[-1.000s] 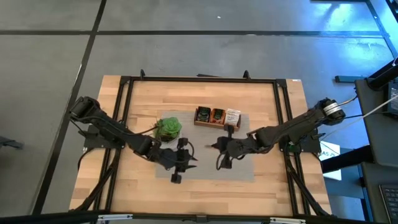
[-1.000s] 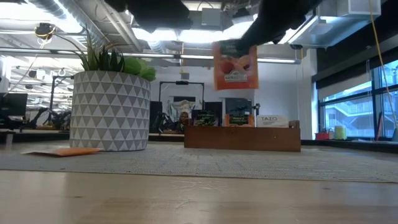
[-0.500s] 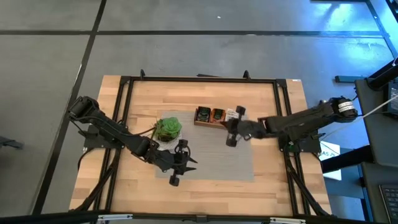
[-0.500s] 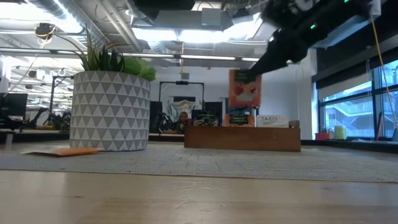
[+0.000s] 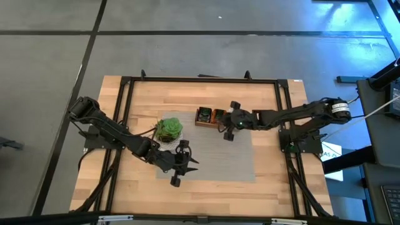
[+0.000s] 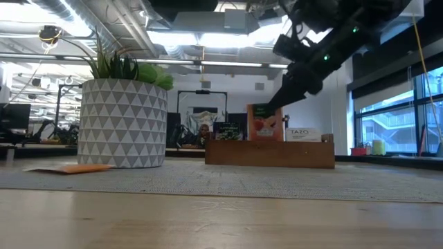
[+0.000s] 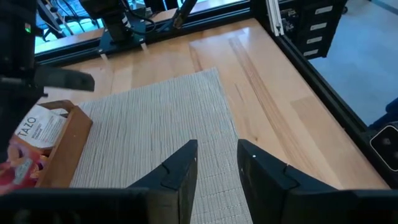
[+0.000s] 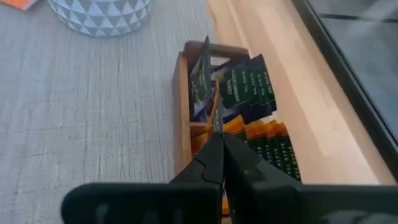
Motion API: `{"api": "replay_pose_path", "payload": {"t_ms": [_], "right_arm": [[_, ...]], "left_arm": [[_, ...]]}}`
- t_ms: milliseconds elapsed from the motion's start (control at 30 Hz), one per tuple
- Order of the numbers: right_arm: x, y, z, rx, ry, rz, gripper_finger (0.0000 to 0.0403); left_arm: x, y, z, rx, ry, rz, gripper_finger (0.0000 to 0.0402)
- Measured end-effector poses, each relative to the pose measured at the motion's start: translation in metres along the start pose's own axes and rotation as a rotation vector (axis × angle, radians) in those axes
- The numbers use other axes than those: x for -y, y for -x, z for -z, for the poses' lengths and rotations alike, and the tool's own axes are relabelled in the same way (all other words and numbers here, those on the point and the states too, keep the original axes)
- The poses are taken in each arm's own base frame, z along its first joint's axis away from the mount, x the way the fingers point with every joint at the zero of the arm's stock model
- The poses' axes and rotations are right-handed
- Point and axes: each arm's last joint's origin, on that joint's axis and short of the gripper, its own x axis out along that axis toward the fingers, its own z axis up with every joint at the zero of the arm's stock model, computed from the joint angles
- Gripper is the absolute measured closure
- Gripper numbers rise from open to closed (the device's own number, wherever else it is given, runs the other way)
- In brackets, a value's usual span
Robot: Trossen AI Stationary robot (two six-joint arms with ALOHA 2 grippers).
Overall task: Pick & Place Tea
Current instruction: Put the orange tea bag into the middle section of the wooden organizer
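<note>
Two grippers show in the high view: the right gripper [image 5: 229, 125] reaches over the wooden box [image 5: 212, 117], fingers closed on a tea sachet [image 6: 264, 124], while the left gripper [image 5: 177, 164] waits over the grey mat [image 5: 244, 162], just past the potted plant [image 5: 168, 129]. A second ago the right arm hung over the mat, well short of the box; it has since swung across and come down onto it.

Low view: the orange-red sachet hangs directly below the right fingertips, its lower edge dipping behind the box's front wall, where earlier it was carried high above. One orange sachet [image 6: 69, 167] lies flat on the mat beside the plant pot, so at least that one is left to place.

Left wrist view: the left fingers [image 7: 180, 171] stand apart with nothing between them; the mat lies ahead of them.

Right wrist view: the pinched sachet points edge-on from the closed fingertips into the box, where dark green and orange sachets already stand filed. This placement looks nearly done, with release remaining.
</note>
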Motion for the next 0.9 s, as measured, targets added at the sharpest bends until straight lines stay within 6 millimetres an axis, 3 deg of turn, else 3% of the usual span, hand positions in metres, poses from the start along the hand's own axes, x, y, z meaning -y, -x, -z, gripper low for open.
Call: {"api": "replay_pose_path", "payload": {"t_ms": [400, 600, 900], "right_arm": [[-0.007, -0.021, 0.011, -0.062, 0.020, 0.009, 0.0399], [-0.007, -0.026, 0.015, -0.089, 0.029, 0.103, 0.0398], [-0.007, -0.026, 0.018, -0.116, 0.015, 0.105, 0.0371]], "left_arm": [[0.000, 0.000, 0.000, -0.001, 0.000, 0.000, 0.0291], [0.000, 0.000, 0.000, 0.000, 0.015, 0.000, 0.0290], [0.000, 0.000, 0.000, -0.001, 0.016, 0.000, 0.0291]]}}
